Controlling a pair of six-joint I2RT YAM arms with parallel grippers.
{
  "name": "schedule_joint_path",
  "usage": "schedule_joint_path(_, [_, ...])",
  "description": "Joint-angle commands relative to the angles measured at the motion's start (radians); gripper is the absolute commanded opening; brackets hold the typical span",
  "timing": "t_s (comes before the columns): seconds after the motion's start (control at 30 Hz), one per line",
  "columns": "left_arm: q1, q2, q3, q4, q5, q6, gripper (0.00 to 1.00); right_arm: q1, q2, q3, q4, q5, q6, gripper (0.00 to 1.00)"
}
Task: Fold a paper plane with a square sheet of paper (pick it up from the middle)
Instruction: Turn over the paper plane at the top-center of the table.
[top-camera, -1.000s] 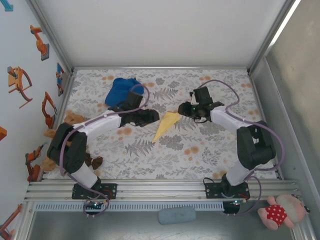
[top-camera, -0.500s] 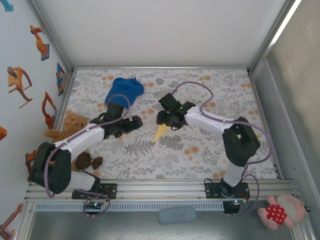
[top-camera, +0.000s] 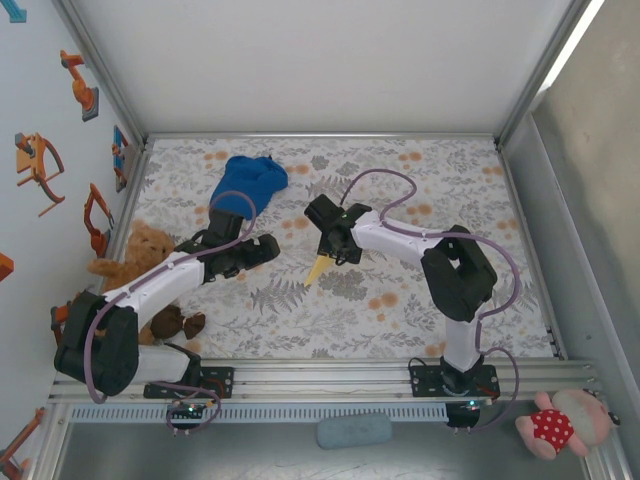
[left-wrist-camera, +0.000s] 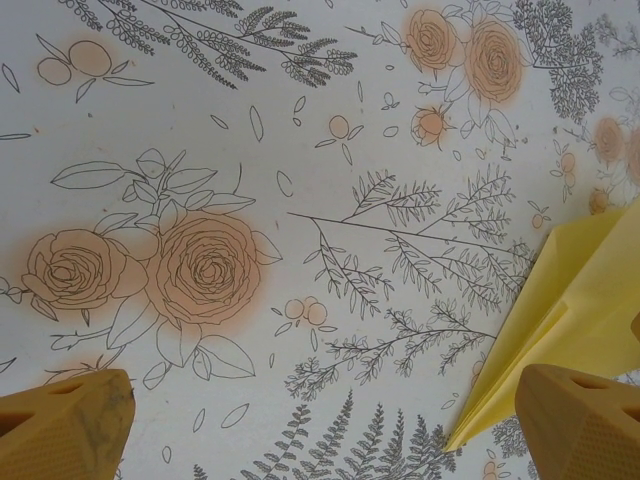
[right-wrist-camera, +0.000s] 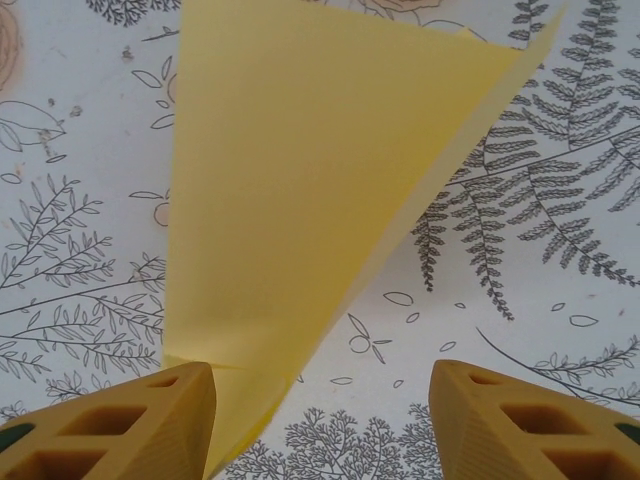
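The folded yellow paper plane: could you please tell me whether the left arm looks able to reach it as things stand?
Probably yes. The folded yellow paper plane lies on the floral cloth just beside the open left pincer, nothing between them, though the right pincer is over its wide end.

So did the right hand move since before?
Yes. The right hand slid left, closer to the blue cap, and now sits over the paper plane.

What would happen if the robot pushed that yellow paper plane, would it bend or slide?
The paper plane looks thin, with one flap seemingly lifting off the flowered table cover, so it would probably bend easily. It seems very light and would likely slide from a small nudge.
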Motion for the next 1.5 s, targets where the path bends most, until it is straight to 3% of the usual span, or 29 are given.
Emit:
schedule_joint_path(0.0, [0.008, 0.002, -0.01, -0.017, 0.009, 0.029, 0.97, 0.008, -0.037, 0.0, -0.037, 0.054, 0.064, 0.54])
schedule_joint_path(0.37, [0.009, -0.015, -0.013, -0.026, 0.006, 0.028, 0.97, 0.008, -0.013, -0.041, 0.04, -0.019, 0.113, 0.33])
schedule_joint_path(0.7, [0.011, -0.027, -0.011, -0.035, -0.007, 0.021, 0.96, 0.006, -0.069, -0.077, 0.04, 0.032, 0.129, 0.07])
schedule_joint_path(0.87, [0.017, -0.048, -0.023, -0.034, -0.027, -0.012, 0.96, 0.005, -0.099, -0.04, 0.052, 0.048, 0.031, 0.0])
schedule_joint_path(0.97, [0.034, -0.067, -0.028, -0.038, -0.033, -0.025, 0.96, 0.002, -0.119, 0.004, 0.115, -0.012, -0.106, 0.0])
schedule_joint_path(1.13, [0.05, -0.094, -0.039, -0.028, -0.015, -0.04, 0.97, -0.02, -0.155, -0.022, 0.311, -0.244, -0.291, 0.0])
schedule_joint_path(1.27, [0.05, -0.108, -0.045, -0.004, 0.015, -0.048, 1.0, -0.049, -0.155, -0.093, 0.433, -0.398, -0.323, 0.0])
schedule_joint_path(1.47, [0.038, -0.104, -0.067, 0.082, 0.099, -0.084, 0.91, -0.09, -0.114, -0.234, 0.636, -0.586, -0.279, 0.0])
